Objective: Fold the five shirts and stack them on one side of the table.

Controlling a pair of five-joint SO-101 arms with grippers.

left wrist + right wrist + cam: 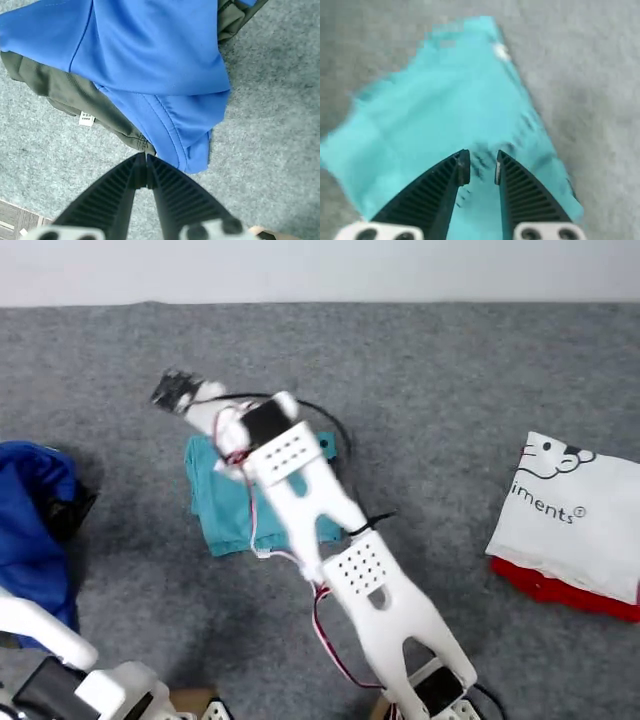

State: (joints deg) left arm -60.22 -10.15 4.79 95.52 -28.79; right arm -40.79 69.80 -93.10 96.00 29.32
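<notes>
A folded teal shirt (222, 502) lies left of the table's middle, and it spreads under my right gripper (480, 169) as the teal shirt (445, 110). That gripper hangs just above the cloth, open by a narrow gap with nothing between the fingers. The right arm stretches from the front edge to the right gripper (178, 390). At the left edge a blue shirt (30, 525) lies crumpled; the blue shirt (150, 60) rests over an olive shirt (65, 92). My left gripper (146, 167) is shut, its tips at the edge of those two shirts.
At the right edge a folded white shirt (572, 515) with print lies on top of a folded red shirt (560, 592). Grey carpet (430, 390) covers the table. The left arm's white body (60, 645) stands at the front left corner.
</notes>
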